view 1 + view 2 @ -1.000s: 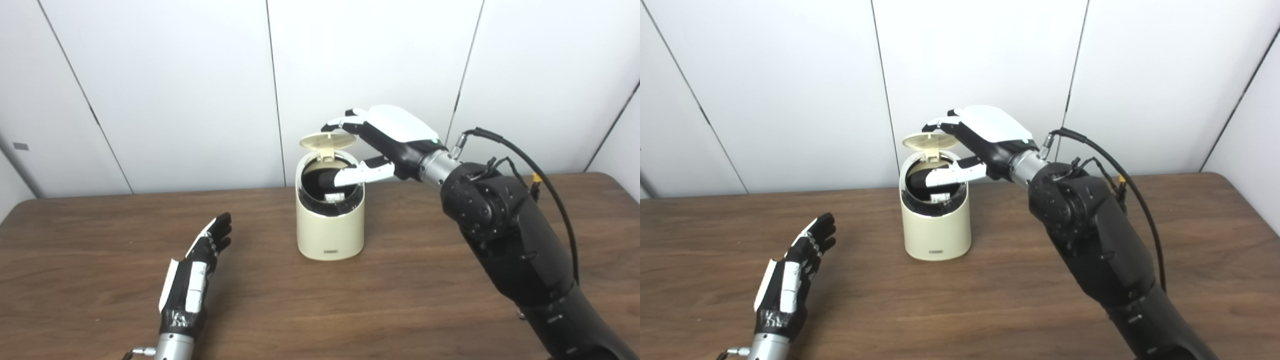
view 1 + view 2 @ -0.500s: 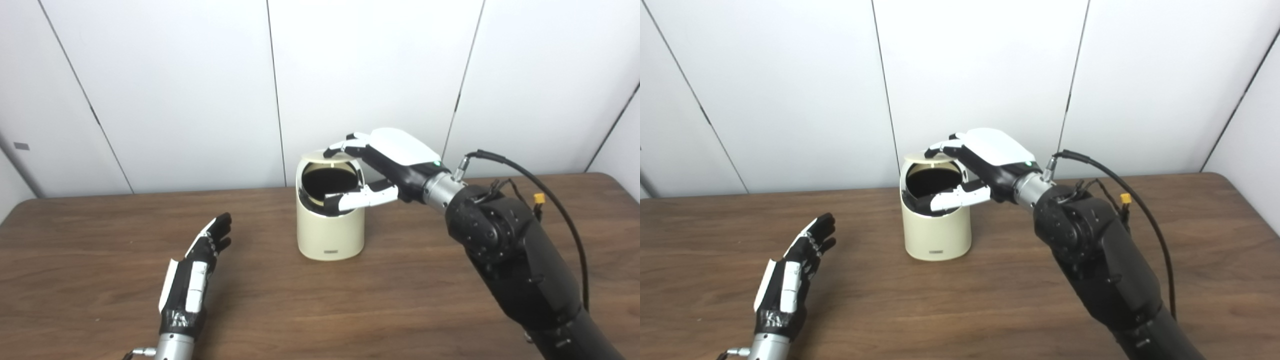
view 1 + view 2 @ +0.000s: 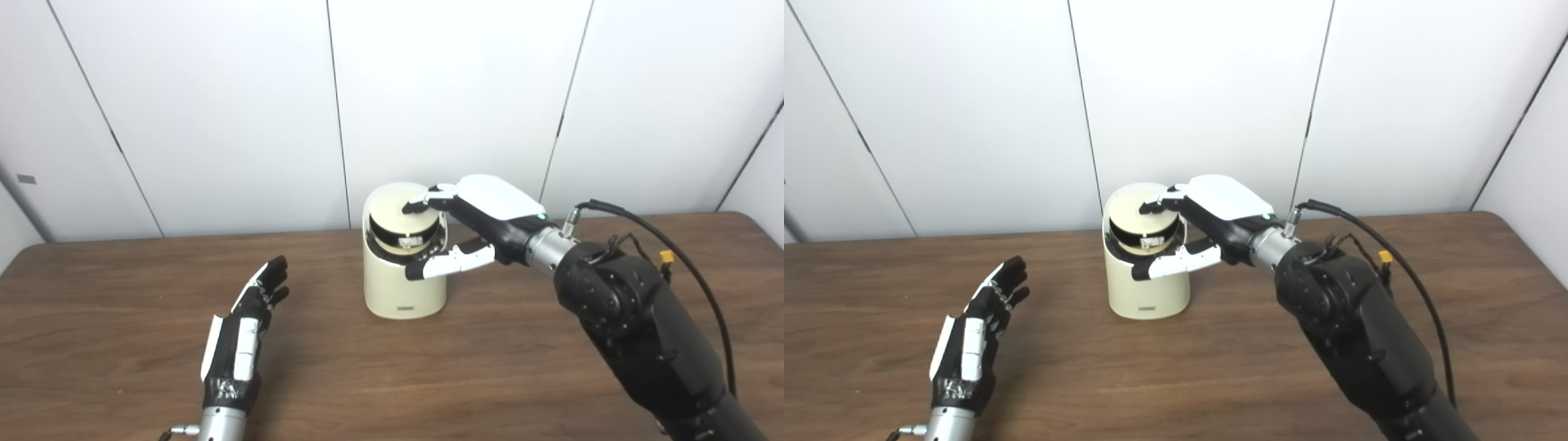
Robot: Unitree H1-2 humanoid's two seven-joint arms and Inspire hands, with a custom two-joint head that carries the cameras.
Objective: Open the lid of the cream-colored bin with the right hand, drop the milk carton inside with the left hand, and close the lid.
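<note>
The cream-colored bin (image 3: 401, 288) stands at the middle back of the wooden table (image 3: 429, 380). Its round lid (image 3: 401, 215) is nearly down over the opening, still ajar at the front. My right hand (image 3: 474, 214) is open, fingertips (image 3: 416, 205) resting on top of the lid and the thumb beside the bin's front rim. My left hand (image 3: 245, 327) is open and empty, lying low over the table to the bin's left, palm turned inward. No milk carton shows anywhere; the bin's inside is mostly hidden by the lid.
White wall panels (image 3: 245, 110) rise right behind the table's back edge. A black cable (image 3: 674, 245) loops off my right forearm.
The lid has swung down from raised to nearly closed over the opening. My right hand came down with it, fingers on the lid. My left hand shifted slightly.
</note>
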